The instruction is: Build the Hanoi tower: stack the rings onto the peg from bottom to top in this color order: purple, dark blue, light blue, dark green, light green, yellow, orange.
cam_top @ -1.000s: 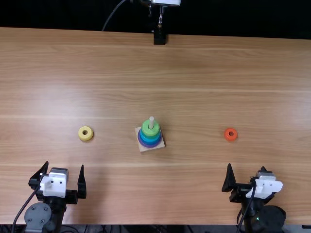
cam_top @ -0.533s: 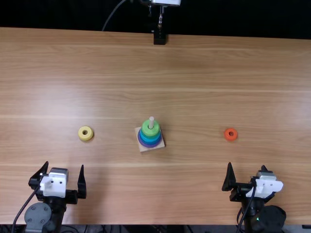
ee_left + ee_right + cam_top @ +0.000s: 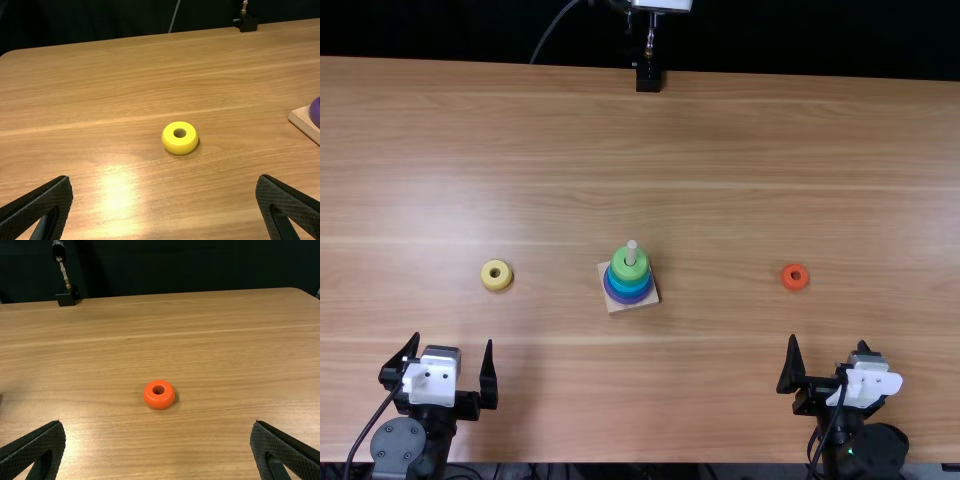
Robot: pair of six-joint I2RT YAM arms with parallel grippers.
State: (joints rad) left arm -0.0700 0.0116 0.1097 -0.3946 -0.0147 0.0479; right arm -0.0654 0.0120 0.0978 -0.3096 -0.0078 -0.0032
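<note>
Rising from a square wooden base (image 3: 642, 304) around the middle of the worktop (image 3: 720, 390), the pale peg (image 3: 632, 245) carries a stack of rings (image 3: 630, 276), purple lowest, blues above it, green uppermost. Well apart from it, the yellow ring (image 3: 498, 285) lies flat to the left and the orange ring (image 3: 795, 285) to the right. Nearer the close edge, the left tool (image 3: 453, 338) and right tool (image 3: 828, 341) both stand wide open and empty.
</note>
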